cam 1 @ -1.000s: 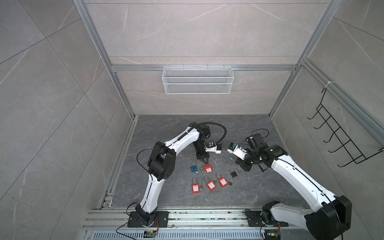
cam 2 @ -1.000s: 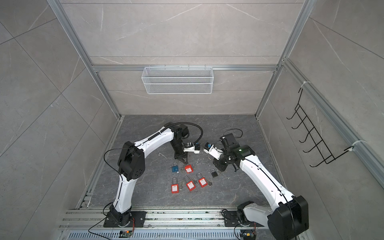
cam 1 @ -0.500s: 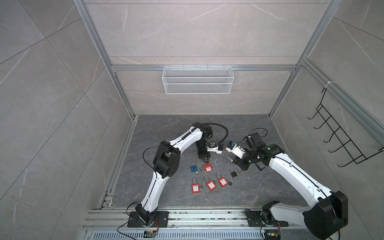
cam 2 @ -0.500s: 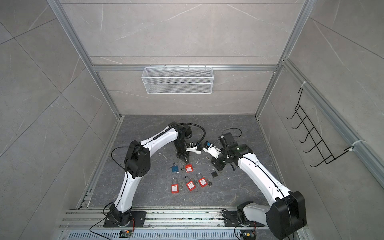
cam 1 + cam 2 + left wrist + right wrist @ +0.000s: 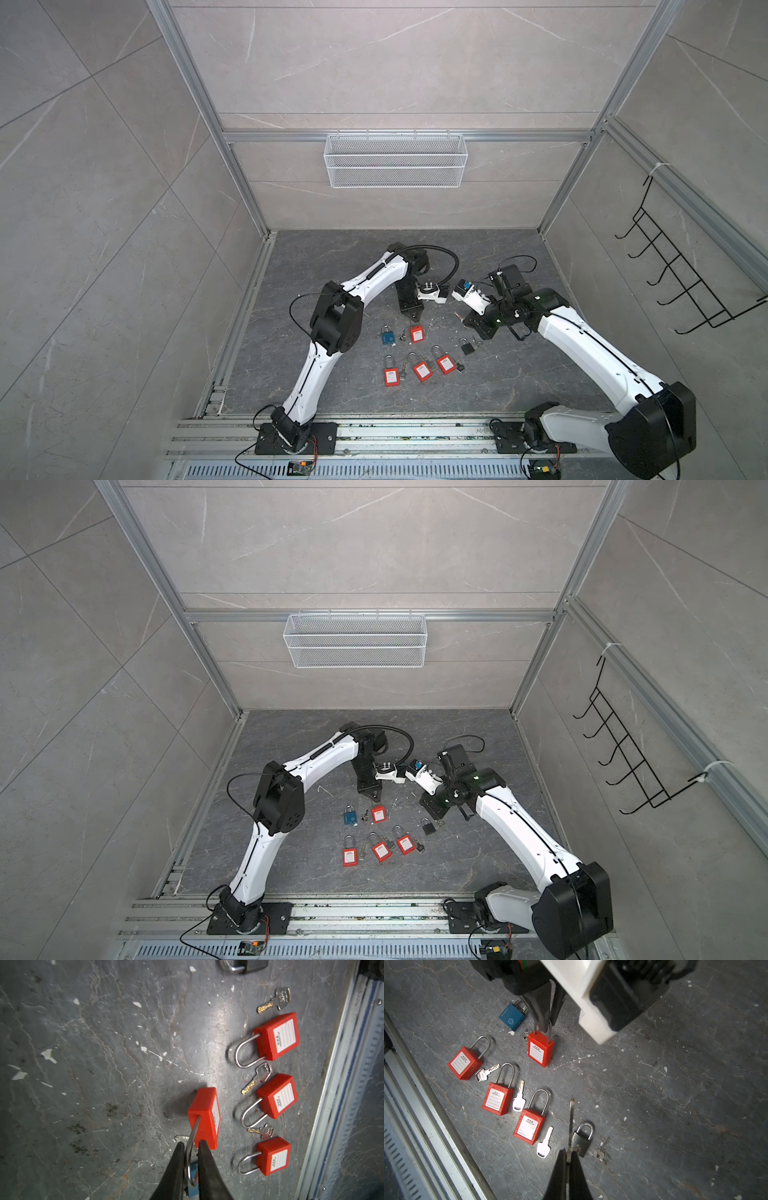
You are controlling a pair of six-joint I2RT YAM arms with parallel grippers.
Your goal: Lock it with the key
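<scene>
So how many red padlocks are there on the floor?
4. Three lie in a row nearer the arms' bases: left padlock, middle padlock, right padlock. The fourth padlock stands farther back, its shackle between the left gripper's fingers. None appears hidden.

We saw a white wire mesh basket (image 5: 395,166) hung from the aluminium crossbar (image 5: 395,136) on the far wall. A black wire hook rack (image 5: 681,266) was on the right wall. Slotted aluminium base rails (image 5: 415,434) edged the near side of the dark grey stone floor (image 5: 316,257).
</scene>
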